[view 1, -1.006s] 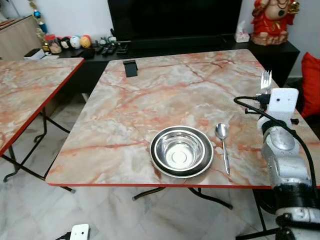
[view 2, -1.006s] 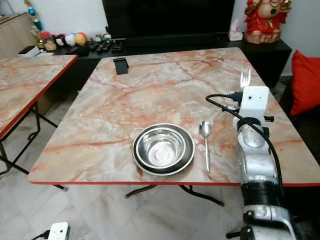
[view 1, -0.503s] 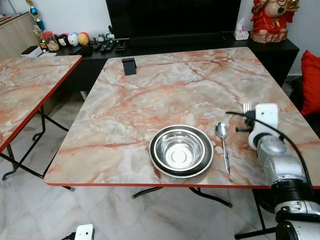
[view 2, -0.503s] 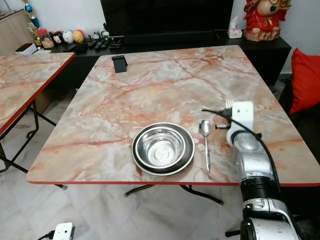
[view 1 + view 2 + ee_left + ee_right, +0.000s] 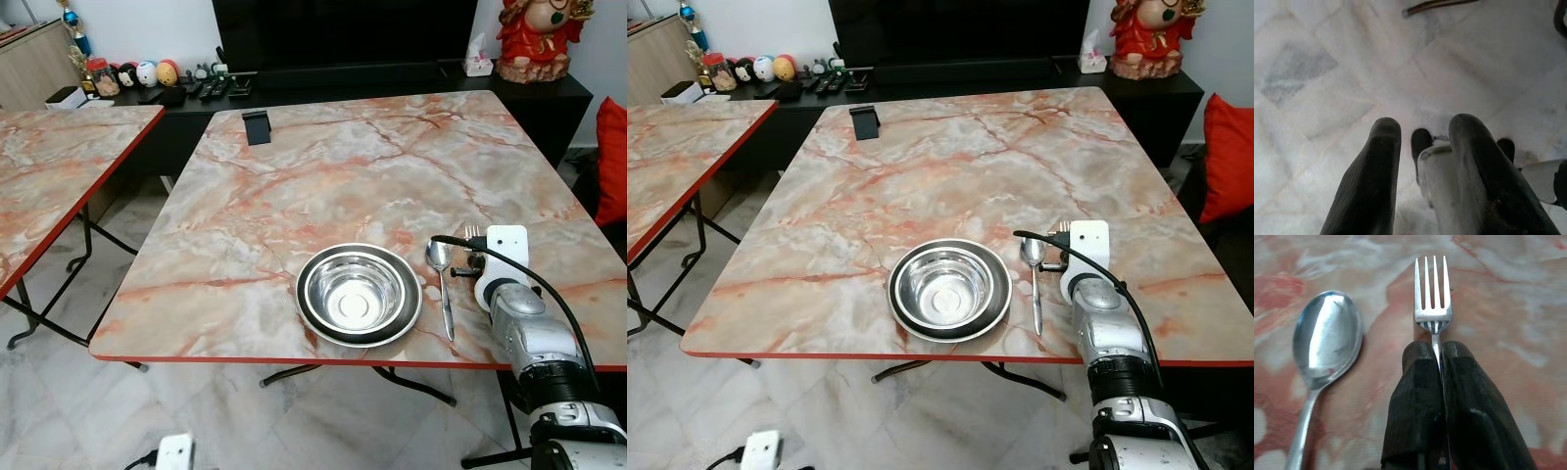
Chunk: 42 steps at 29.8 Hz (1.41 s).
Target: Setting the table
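Right tool (image 5: 1437, 362) clenched on a fork (image 5: 1433, 293), low over the tabletop (image 5: 323, 166).
Beside its tines lay the spoon (image 5: 1325, 340); past that, the steel bowl (image 5: 355, 292).

Black stand (image 5: 256, 127) sits at the far edge, red statue (image 5: 535, 37) and tissue box (image 5: 478, 61) on the cabinet, red cushion (image 5: 1227, 162) right.

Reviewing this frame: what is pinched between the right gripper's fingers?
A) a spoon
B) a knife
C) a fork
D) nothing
C: the right wrist view shows the right gripper shut on the neck of the fork, with the spoon lying free beside it on the table.
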{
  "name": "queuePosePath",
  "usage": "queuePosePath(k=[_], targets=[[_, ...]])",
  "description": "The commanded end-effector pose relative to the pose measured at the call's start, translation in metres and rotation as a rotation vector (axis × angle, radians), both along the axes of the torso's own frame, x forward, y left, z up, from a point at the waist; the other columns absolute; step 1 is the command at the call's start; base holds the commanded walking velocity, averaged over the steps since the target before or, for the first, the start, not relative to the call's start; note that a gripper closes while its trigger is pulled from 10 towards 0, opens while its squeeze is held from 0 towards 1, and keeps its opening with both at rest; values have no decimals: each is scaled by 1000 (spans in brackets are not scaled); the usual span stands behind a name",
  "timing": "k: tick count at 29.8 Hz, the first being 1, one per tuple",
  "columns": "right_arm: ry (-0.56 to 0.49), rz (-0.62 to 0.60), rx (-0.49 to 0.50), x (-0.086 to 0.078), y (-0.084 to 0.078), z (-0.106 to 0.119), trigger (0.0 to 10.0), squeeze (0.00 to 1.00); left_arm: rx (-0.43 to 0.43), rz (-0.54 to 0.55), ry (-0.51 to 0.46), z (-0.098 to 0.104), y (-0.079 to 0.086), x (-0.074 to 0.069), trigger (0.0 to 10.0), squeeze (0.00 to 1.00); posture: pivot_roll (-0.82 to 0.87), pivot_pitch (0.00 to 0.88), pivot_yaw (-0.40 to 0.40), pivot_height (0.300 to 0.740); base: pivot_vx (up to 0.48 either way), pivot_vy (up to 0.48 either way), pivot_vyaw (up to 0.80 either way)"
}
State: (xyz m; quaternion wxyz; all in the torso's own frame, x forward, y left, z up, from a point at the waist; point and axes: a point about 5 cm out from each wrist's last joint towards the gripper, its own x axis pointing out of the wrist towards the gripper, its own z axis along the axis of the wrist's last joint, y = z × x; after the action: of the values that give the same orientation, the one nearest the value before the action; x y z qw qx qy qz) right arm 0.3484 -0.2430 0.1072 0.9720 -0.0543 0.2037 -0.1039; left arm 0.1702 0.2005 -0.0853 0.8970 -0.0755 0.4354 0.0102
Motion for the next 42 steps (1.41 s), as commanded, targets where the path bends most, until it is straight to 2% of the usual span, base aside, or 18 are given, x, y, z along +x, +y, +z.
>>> queuePosePath(k=[1,14,25,36,42], targets=[[-11,1,15,3,4,1,10000,0,11,-6,42,-3,1,-7,10000,0,-109,0,102,740,0,0,0],[-17,22,59,6,22,-7,10000,0,20,2,60,-5,1,-11,10000,0,-98,0,106,740,0,0,0],[-21,23,54,7,22,-8,10000,0,20,4,61,-6,5,-13,10000,0,-98,0,108,740,0,0,0],[-23,1,27,7,13,-6,10000,0,12,-8,41,-4,0,-7,10000,0,-97,0,111,740,0,0,0],[-16,5,30,6,14,-8,10000,0,18,-5,60,-6,5,-15,10000,0,-98,0,114,740,0,0,0]])
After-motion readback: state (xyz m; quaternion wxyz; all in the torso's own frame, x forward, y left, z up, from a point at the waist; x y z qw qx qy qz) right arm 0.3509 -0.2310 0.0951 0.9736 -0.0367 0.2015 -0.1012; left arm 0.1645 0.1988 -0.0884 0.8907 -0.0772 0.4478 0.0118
